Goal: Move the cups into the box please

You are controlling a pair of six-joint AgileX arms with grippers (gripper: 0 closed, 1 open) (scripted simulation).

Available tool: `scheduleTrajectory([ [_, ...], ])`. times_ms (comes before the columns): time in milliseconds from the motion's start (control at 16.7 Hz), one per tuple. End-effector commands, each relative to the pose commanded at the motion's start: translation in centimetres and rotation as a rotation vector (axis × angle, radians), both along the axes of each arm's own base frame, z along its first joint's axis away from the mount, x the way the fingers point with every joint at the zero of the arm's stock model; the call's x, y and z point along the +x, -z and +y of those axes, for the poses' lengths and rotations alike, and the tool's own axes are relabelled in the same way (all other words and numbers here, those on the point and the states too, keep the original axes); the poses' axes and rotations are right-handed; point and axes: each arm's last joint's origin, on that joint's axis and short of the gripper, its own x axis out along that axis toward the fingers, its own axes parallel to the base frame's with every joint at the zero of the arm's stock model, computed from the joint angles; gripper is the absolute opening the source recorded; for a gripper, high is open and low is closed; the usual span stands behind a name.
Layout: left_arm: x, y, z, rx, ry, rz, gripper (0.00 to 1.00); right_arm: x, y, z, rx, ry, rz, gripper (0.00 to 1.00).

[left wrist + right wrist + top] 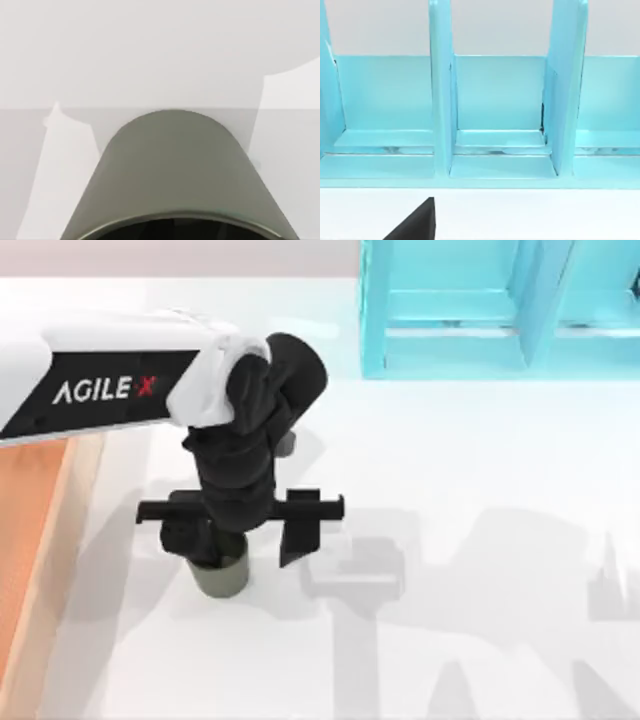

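While straddling a cup (221, 575) near the desk's left edge, left pincer (240, 512) spread wide, readying a grasp of the cup.

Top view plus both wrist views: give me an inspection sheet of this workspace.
Surface: white tabletop, crossed by arm shadows.
Job's things: small dark olive-grey round cup upright under the left gripper; large orange-brown wooden box at the left edge, visible part bare.
Clutter: nothing seen.
Grippers: left gripper above the cup, jaws open; right gripper facing the frame.
Cables: nothing seen.
Surroundings: cyan shelf-like frame, far right.
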Motion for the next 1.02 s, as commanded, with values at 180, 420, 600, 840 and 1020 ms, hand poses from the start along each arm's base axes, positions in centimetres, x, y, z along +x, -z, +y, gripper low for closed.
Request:
scheduleTrajectory([
  [180,0.0,0.0,0.0,0.0,0.0,0.0,0.25,0.0,0.0,0.0,0.0,0.0,0.0,1.0],
  [420,0.0,0.0,0.0,0.0,0.0,0.0,0.0,0.0,0.0,0.0,0.0,0.0,0.0,1.0],
  [600,0.0,0.0,0.0,0.0,0.0,0.0,0.0,0.0,0.0,0.0,0.0,0.0,0.0,1.0],
  [840,0.0,0.0,0.0,0.0,0.0,0.0,0.0,0.0,0.0,0.0,0.0,0.0,0.0,1.0],
  [1020,0.27,-0.77,0.54,-0.005,0.0,-0.008,0.0,0.0,0.0,0.0,0.0,0.0,0.0,1.0],
])
